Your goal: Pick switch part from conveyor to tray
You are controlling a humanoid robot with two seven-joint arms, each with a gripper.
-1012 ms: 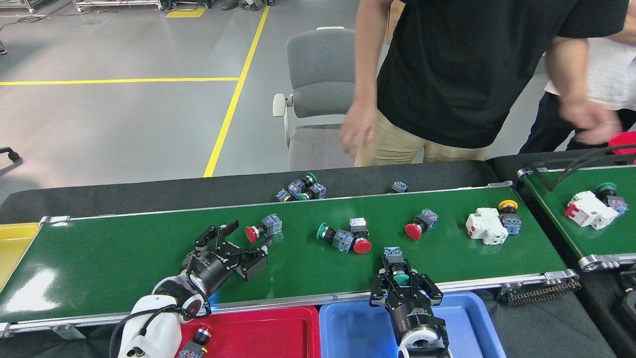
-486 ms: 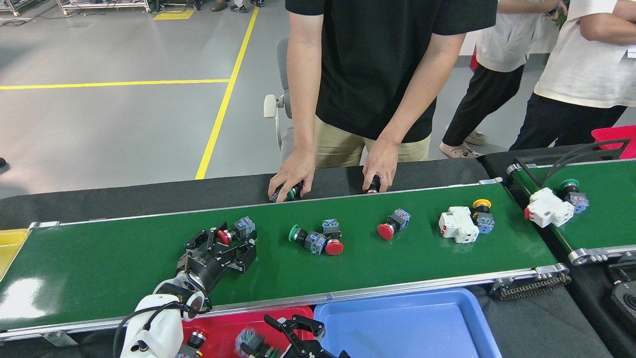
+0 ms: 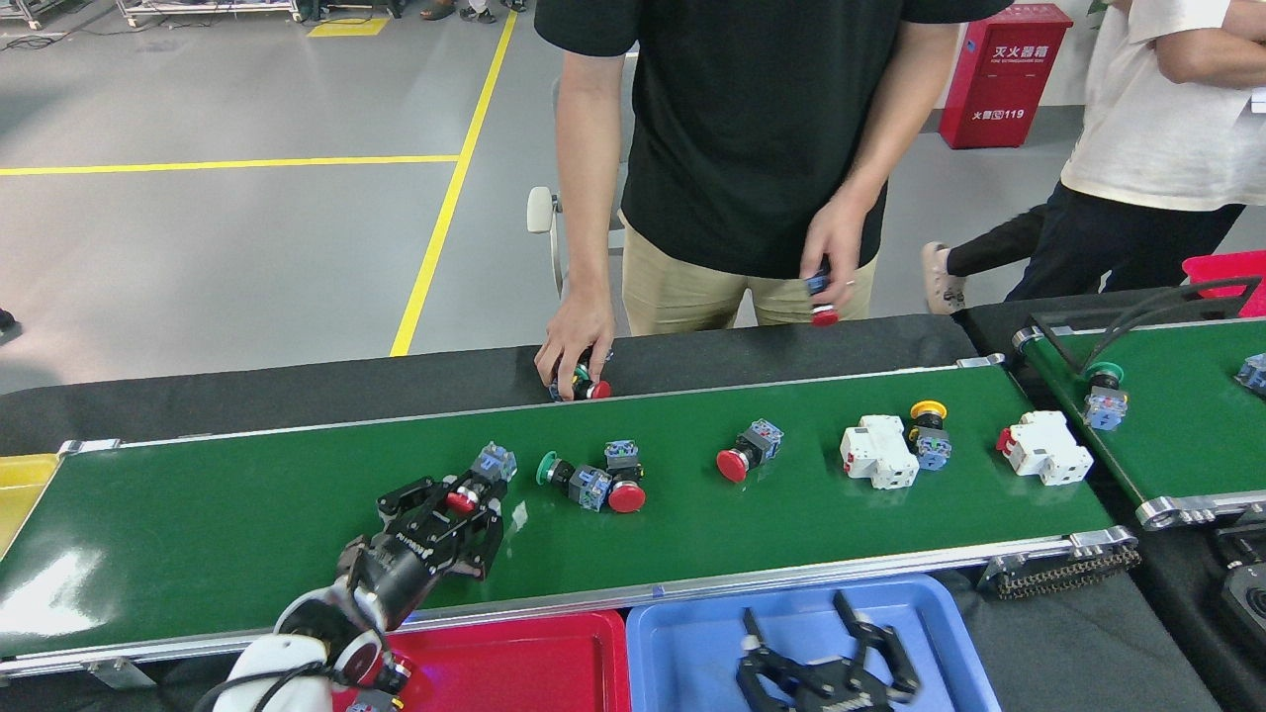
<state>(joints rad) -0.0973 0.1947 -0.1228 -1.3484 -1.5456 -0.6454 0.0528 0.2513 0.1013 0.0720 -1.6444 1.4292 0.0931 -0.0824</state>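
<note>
On the conveyor (image 3: 247,534), at about 9 o'clock from the middle of the belt, lies the switch part (image 3: 473,485) with the red button, and my left pincer (image 3: 457,506) now has its black fingers around it. A second ago the part was still beside the open fingers; now they stand close on both sides of the red cap, so I judge the grasp is made or nearly made, but I cannot tell if they truly press it. My right pincer (image 3: 829,661) was holding a green-capped part over the belt edge one second ago; now it hangs spread and empty over the blue tray (image 3: 682,653) at 6 o'clock, so I think that part is delivered, though I do not see it. At 3 o'clock from my left pincer more parts ride toward me: a cluster (image 3: 593,480), a single red one (image 3: 747,453). A person's hand (image 3: 576,346) touches parts at 12 o'clock, behind the belt. The red tray (image 3: 514,663) waits just below my left arm.
</note>
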